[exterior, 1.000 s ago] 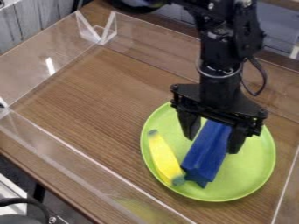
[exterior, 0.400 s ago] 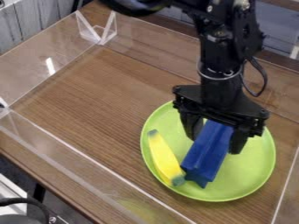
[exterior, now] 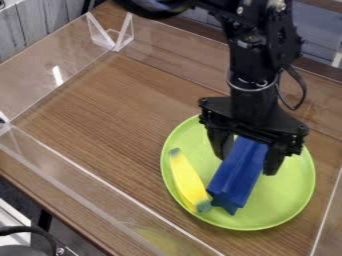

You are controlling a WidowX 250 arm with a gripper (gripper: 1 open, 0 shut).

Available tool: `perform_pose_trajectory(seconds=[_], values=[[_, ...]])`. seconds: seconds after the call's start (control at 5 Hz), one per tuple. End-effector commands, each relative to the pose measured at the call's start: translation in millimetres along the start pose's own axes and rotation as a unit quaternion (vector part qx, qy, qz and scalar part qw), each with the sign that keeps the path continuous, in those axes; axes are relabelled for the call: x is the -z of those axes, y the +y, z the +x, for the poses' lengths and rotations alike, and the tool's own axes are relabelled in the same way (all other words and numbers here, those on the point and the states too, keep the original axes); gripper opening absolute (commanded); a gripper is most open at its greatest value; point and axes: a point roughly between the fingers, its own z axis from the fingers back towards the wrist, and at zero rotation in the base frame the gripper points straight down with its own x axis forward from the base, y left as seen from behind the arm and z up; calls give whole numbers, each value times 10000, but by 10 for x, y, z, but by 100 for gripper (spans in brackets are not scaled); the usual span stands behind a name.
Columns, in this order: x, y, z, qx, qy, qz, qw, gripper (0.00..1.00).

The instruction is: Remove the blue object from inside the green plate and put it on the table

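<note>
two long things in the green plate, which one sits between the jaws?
The blue block: its upper end sits between the open jaws of the gripper. The yellow banana-shaped object lies beside it, left of the jaws.

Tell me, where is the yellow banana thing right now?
In the camera view it lies at lower right, inside the green plate, along its left edge: the yellow banana sits right beside the blue block.

The gripper hides the block's upper end; whether its fingers touch the block is unclear; the arm is cut off at the top edge; the plate's far rim is hidden.
</note>
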Motion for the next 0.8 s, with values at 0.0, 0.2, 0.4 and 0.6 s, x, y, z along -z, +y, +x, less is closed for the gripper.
perform_pose_trajectory(seconds=[0.0, 0.2, 0.4, 0.6], values=[[-60, -26, 64, 5, -162, -50, 9999, 100], [-50, -25, 69, -7, -170, -47, 9998, 100], [-40, -22, 71, -16, -178, -35, 9998, 100], [-31, -16, 75, -21, -187, -25, 9998, 100]])
